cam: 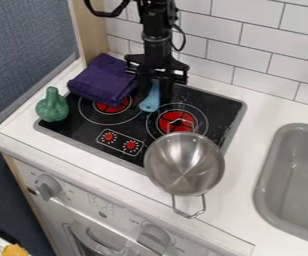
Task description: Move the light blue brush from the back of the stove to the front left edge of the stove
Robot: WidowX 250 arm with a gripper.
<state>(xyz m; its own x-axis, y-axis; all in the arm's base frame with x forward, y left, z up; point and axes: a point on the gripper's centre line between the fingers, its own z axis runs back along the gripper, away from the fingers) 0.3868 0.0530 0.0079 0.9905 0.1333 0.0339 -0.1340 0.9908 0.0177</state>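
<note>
camera view: black stovetop [213, 107] on the counter, steel pan [183, 165] over its front edge, folded purple cloth [103, 77] at the back-left corner, green gourd-shaped thing [52, 106] by the left edge. gripper [155, 96] hung between the burners, right of the cloth; blue utensil [150, 104] was directly at its tip, long axis roughly in line with the arm, rounded end frontward. could not tell whether the gripper was clenched on it.

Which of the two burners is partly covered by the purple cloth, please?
The burner nearer the green gourd. The cloth overlaps its edge; the other burner is partly covered by the pot instead.
</note>
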